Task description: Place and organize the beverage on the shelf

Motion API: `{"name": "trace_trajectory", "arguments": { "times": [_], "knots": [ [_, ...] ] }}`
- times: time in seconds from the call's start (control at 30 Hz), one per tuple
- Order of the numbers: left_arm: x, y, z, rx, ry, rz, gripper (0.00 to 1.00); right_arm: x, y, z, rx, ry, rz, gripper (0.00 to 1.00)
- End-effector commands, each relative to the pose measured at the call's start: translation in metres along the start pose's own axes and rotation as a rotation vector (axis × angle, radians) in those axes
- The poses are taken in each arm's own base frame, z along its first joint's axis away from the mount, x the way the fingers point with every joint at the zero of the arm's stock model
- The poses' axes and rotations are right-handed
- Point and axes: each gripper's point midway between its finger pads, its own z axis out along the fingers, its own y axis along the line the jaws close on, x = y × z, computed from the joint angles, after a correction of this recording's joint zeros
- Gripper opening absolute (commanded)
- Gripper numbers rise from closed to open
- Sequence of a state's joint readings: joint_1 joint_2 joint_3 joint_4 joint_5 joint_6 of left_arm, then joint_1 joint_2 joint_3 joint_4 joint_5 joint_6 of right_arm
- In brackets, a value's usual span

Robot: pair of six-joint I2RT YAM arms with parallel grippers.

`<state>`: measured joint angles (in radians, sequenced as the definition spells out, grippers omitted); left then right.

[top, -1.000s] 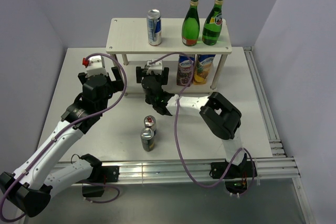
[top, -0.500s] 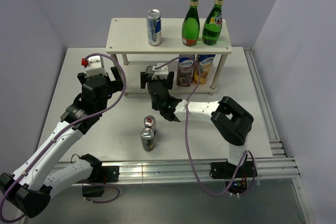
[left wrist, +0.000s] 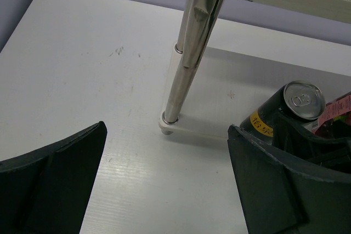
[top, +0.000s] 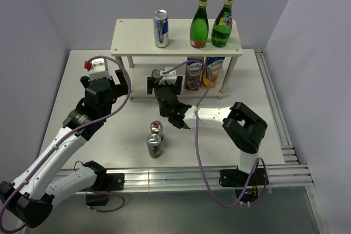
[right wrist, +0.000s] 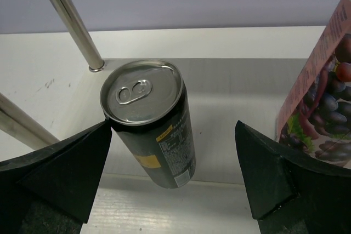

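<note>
**Shelf**: a two-tier rack of pale boards on thin round legs. It is set on the table at the upper centre of the top view.

**Upper board:**
- A blue-and-silver can is stood upright left of centre.
- A left green bottle and a right green bottle, both gold-capped, are stood upright side by side toward the right end.

**Lower board:**
- A dark can with a silver lid is stood toward the left end.
- A grape carton and a yellow carton are placed beneath the bottles, just beside each other.

**Table, lower centre of the top view:** a can with a reddish top and a can with a silver top are stood just beside each other, well apart from the shelf.

**Right gripper**:
- It is held at the front of the lower board with its fingers spread wide on either side of the dark can.
- In the wrist view the finger at the left of the frame is seen right at the can's side, though whether it touches cannot be told.
- The finger at the right of the frame is clearly apart from the can, so nothing is gripped.

**Left gripper**:
- It is located left of centre in the top view, near the shelf's left end.
- Its fingers are spread wide with nothing between them.
- In its wrist view it is pointed toward a shelf leg at the corner of the lower board.
</note>
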<state>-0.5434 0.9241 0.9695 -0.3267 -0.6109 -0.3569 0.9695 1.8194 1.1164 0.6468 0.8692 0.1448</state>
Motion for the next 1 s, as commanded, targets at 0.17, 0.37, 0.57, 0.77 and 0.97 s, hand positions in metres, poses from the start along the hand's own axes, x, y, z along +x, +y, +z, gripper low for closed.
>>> {"name": "trace_trajectory", "arguments": {
  "times": [0.17,0.37,0.57,0.77,0.97],
  "knots": [
    [-0.027,0.001,-0.007,0.003,-0.065,-0.050,0.99,-0.025,-0.001,-0.020,-0.039,-0.029,0.073,1.00],
    [-0.029,0.001,-0.009,0.004,-0.071,-0.056,0.99,-0.020,-0.001,-0.023,-0.056,-0.011,0.069,1.00],
    [-0.029,0.002,-0.009,0.001,-0.071,-0.055,0.99,-0.020,-0.010,-0.032,-0.035,0.001,0.088,1.00],
    [-0.029,0.003,-0.009,0.001,-0.072,-0.055,0.99,-0.022,-0.027,-0.061,0.016,0.016,0.108,1.00],
    [-0.029,0.002,-0.008,0.004,-0.071,-0.055,0.99,-0.022,-0.033,-0.117,0.023,0.073,0.132,1.00]
  ]
}}
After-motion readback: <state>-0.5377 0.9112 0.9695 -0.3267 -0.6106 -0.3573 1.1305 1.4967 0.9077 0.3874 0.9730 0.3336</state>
